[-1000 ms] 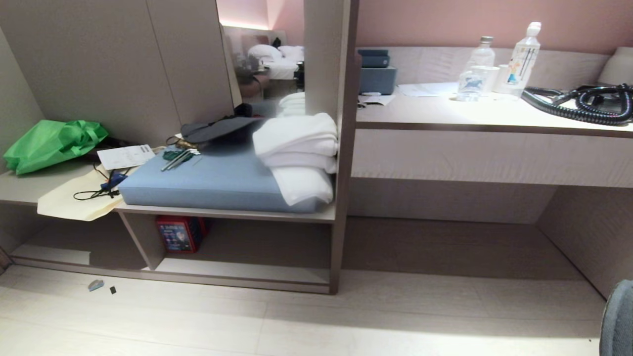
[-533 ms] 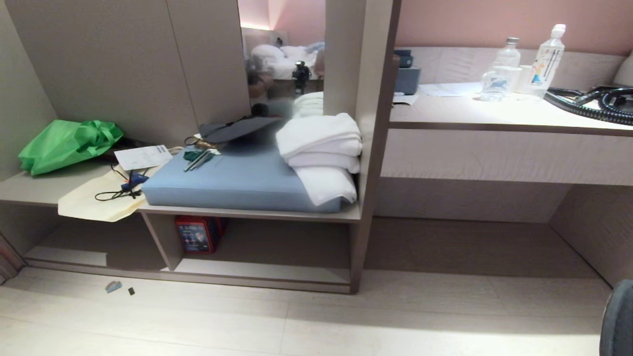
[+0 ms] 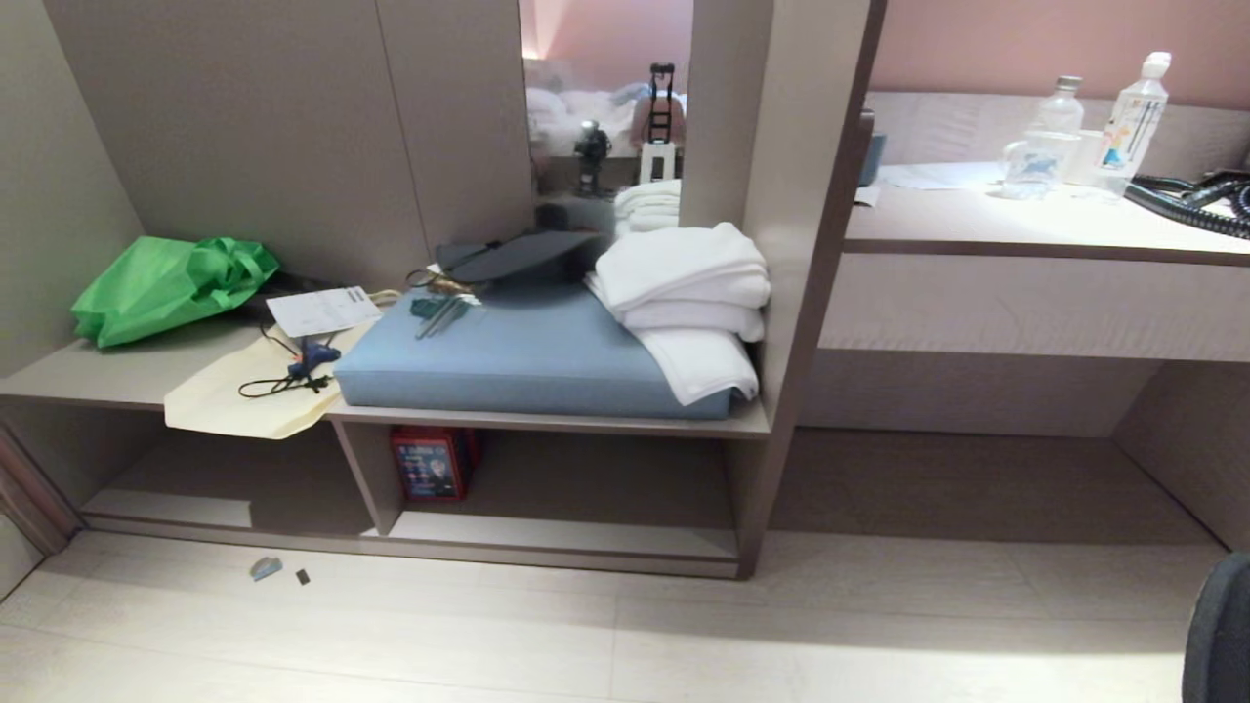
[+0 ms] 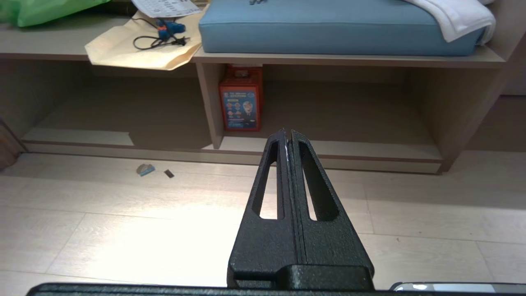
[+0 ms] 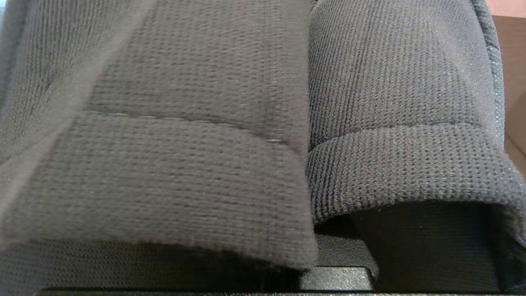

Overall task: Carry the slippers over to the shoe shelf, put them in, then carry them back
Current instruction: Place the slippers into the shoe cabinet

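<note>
The slippers, side by side, fill the right wrist view, draped over the right gripper, whose fingers are clamped together on them. Left gripper: fingers together, empty, above the floor facing the shoe shelf.

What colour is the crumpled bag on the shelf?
Bright green. The bag shows best in the head view, at the shelf's left end.

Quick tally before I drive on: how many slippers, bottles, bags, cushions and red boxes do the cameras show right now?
slippers: 2
bottles: 2
green bag plus cream bag: 2
blue cushion: 1
red box: 1
Total: 8
</note>
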Tool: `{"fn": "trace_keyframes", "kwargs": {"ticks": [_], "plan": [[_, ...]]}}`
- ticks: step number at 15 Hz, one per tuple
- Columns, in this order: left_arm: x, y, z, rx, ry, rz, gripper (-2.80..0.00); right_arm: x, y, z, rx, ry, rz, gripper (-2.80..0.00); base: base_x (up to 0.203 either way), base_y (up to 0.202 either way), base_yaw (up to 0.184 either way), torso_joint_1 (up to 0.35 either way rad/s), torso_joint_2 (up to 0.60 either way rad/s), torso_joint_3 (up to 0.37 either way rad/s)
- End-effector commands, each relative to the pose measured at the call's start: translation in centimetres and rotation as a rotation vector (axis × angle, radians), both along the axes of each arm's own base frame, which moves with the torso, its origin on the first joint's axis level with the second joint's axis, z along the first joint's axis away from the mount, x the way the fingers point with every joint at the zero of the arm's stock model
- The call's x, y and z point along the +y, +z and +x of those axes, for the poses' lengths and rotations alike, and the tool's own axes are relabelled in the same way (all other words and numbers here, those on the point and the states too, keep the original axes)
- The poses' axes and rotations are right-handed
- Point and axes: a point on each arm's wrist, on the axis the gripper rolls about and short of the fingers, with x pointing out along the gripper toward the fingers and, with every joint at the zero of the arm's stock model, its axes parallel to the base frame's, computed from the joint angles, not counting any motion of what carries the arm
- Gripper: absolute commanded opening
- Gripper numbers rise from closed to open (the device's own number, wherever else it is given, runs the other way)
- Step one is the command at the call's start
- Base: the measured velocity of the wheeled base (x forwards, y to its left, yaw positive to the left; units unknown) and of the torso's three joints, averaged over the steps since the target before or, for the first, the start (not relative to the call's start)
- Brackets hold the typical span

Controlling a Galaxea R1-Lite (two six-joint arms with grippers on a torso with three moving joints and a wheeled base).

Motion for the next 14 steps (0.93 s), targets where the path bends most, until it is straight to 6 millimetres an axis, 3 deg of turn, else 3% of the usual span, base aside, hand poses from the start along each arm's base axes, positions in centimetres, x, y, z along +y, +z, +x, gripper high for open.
{"fn": "trace_keyframes", "kwargs": {"ticks": [1, 14], "plan": [[0.00, 0.00, 0.00, 0.000, 0.000, 0.000, -2.80, 0.00, -0.01, 0.01, 0.002, -0.001, -0.001, -2.80, 0.000, 0.196, -0.001, 0.006, 0.00, 0.006], [0.00, 0.01, 0.01, 0.001, 0.000, 0.000, -2.80, 0.00, -0.01, 0.01, 0.002, 0.000, -0.001, -2.80, 0.000, 0.196, -0.002, 0.002, 0.00, 0.003]]}}
